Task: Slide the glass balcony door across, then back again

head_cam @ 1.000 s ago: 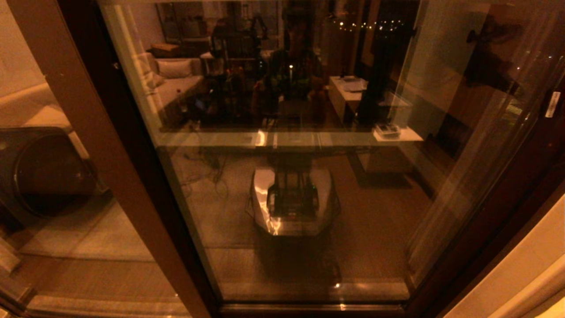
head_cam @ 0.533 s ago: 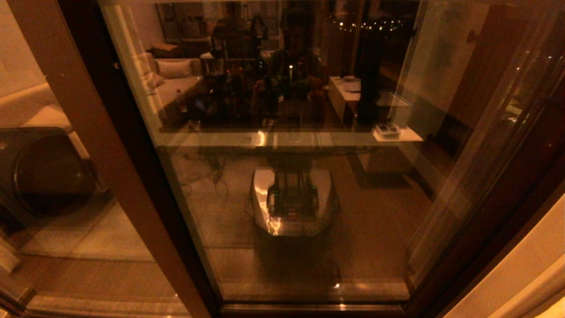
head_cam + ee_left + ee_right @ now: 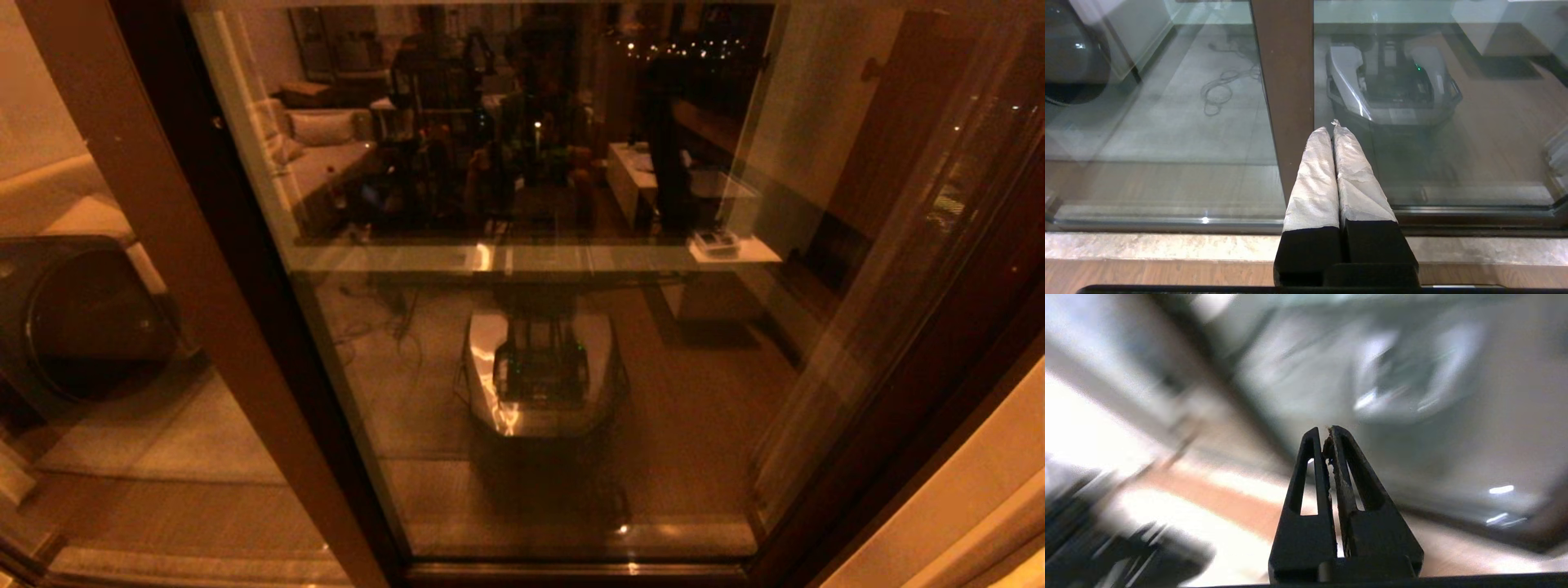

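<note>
**Door fills my view, both grippers closed and free**

From the head camera I see the door (image 3: 555,327) straight ahead, its reflective pane spanning most of the frame between a dark stile on the left and the dark frame on the right. The lighter stile (image 3: 188,269) of the fixed panel stands just left of it. Neither arm shows there. On the wrist cameras, my left gripper (image 3: 1333,126) has its wrapped fingers (image 3: 1314,175) pressed together, holding nothing, near a brown stile. My right gripper (image 3: 1327,435) is also closed on nothing, clear of the glass.
</note>
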Motion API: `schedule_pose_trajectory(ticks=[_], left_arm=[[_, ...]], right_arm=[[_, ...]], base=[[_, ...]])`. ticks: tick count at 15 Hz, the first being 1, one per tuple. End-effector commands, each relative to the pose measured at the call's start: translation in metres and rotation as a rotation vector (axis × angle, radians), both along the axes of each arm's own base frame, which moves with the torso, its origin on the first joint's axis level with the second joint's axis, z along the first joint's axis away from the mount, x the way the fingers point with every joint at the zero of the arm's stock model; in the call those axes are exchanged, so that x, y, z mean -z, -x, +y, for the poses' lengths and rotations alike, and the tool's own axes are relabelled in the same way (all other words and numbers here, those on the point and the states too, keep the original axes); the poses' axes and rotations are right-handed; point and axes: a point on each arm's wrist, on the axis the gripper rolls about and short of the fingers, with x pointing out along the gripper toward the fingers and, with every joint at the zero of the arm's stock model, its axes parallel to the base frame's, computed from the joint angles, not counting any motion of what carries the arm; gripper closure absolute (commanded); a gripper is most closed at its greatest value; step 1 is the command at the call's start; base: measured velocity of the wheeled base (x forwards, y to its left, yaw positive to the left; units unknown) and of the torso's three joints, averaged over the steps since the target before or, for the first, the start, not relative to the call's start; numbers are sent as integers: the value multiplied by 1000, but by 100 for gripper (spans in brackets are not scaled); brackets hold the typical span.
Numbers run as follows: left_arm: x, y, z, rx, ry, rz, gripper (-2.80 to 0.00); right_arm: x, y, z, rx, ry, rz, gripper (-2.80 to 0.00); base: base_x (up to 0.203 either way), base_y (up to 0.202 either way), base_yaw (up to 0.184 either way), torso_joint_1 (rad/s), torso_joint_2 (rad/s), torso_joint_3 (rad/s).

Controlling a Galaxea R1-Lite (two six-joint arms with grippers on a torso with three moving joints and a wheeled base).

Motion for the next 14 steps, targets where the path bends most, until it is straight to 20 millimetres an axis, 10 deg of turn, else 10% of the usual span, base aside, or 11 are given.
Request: schedule_pose_trajectory(ticks=[1, 5, 9, 14], left_arm=[[0, 0, 0, 0, 0, 0, 0], [0, 0, 0, 0, 0, 0, 0], [0, 0, 0, 0, 0, 0, 0], [0, 0, 0, 0, 0, -1, 0]], right_arm=[[13, 58, 2, -160, -34, 24, 0], [38, 120, -5, -153, -61, -41, 0], [108, 164, -8, 38, 173, -185, 0], [167, 113, -13, 294, 346, -89, 0]], base=[[0, 0, 0, 0, 0, 0], [0, 0, 0, 0, 0, 0], [0, 0, 0, 0, 0, 0], [0, 0, 0, 0, 0, 0]])
